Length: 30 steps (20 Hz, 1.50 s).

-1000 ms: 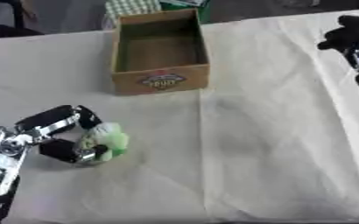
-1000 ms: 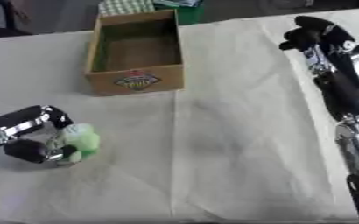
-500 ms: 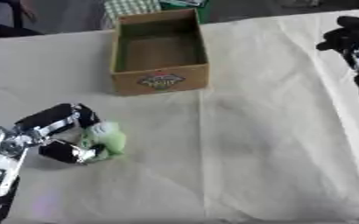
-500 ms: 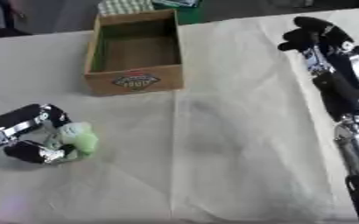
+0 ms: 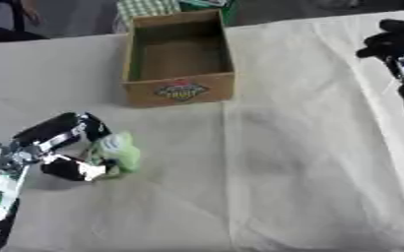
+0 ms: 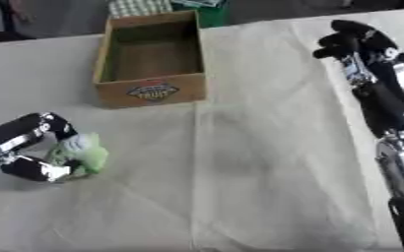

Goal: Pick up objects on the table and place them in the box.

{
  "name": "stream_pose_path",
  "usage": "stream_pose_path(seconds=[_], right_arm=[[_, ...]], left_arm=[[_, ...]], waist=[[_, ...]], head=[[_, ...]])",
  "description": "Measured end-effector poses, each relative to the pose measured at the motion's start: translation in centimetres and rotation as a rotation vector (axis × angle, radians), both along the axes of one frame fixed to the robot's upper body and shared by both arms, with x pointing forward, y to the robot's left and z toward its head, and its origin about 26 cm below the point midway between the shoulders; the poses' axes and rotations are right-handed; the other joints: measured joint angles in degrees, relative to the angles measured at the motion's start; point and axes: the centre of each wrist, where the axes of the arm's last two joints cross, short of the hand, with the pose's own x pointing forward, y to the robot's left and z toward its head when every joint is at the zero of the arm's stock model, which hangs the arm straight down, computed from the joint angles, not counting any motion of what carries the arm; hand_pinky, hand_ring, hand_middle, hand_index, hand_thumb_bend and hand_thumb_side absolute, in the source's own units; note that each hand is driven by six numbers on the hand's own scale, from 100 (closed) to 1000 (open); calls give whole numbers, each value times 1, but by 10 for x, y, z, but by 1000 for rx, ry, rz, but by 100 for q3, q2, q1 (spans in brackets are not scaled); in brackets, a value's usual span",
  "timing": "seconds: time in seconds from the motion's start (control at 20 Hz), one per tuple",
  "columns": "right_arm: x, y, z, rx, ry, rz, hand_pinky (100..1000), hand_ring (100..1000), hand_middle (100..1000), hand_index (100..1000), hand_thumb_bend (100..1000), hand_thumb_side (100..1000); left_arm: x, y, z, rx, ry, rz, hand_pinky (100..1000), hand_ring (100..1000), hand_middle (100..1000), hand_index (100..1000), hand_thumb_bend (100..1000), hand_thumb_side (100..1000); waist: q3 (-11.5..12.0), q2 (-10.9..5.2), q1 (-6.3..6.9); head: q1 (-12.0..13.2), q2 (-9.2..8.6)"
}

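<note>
Green object (image 5: 119, 151) low at the table's left, wrapped by the left hand (image 5: 63, 150).

Fingers and thumb curl round its near side (a grasp readying the lift, I judge), well short of the open cardboard box (image 5: 179, 89) farther back. On the cream tablecloth (image 5: 309, 162) nothing else awaits; the right hand (image 6: 353, 42) hangs open at far right, holding nothing.

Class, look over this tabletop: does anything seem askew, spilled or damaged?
Nothing stands out. The cardboard box sits upright and open on the cloth-covered table, and the left hand is curled round a light green object.
</note>
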Motion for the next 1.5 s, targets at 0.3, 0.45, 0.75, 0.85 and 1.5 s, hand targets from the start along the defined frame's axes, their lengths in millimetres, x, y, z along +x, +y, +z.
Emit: stream_pose_path(seconds=[0.3,0.45,0.75,0.85,1.5], right_arm=[[2,1,5,5,-24,0,914,692,661,832,100,546],[4,2,8,5,-39,4,913,694,663,832,100,548],[7,5,16,12,-83,20,910,697,665,832,100,553],[8,6,19,15,-98,29,910,697,665,831,100,552],[14,14,32,14,-147,80,910,697,664,831,100,547]], left_arm=[[1,16,37,-63,-137,53,537,488,396,521,100,295],[2,24,63,-84,-223,70,527,490,398,524,100,294],[3,40,105,-108,-379,109,506,489,398,526,100,294],[4,42,119,-123,-432,120,505,491,400,527,100,297],[20,59,165,-282,-599,189,520,501,405,526,100,295]], waist=[[-86,124,-39],[-150,180,-43],[-290,298,-53],[-351,335,-62],[-779,562,50]], head=[[-20,-188],[-19,-277],[55,-457],[103,-526],[471,-881]])
